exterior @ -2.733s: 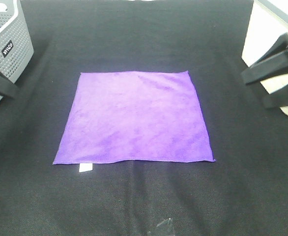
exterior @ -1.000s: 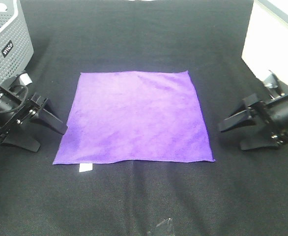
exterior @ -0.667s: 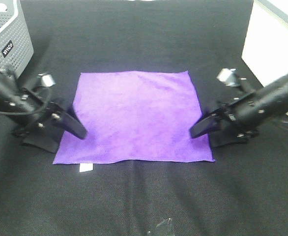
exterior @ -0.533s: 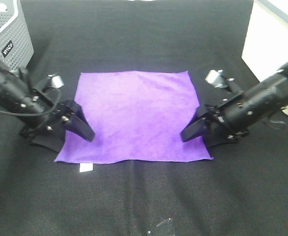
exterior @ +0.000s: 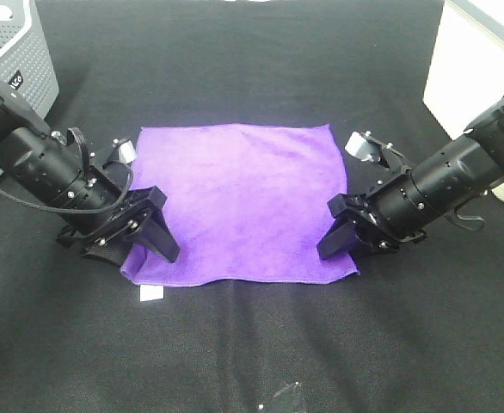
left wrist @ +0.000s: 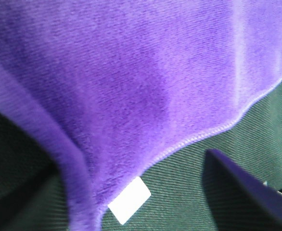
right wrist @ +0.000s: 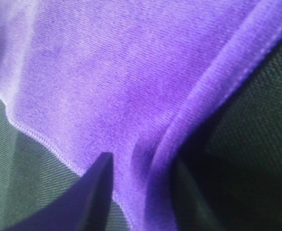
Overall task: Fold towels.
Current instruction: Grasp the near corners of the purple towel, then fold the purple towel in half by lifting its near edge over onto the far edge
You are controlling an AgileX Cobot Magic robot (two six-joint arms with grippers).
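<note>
— Towel (exterior: 239,202) placement?
— Flat on the table (exterior: 252,353), both front corners rucked.
— Jaws?
— Left gripper (exterior: 136,245) straddles the towel's corner by the tag (exterior: 150,293), jaws wide, hem between them. Right gripper (exterior: 348,245) straddles the opposite front corner, seemingly spread too; cloth hides one finger.

We saw one purple towel (exterior: 239,202): thin microfiber, unfolded, mostly flat. The 12 o'clock edge ran straight. The corners at 5 and 7 o'clock were rucked inward. Stitched hem (left wrist: 198,137) was visible, with a white tag (left wrist: 129,199) at the 7 o'clock corner.
</note>
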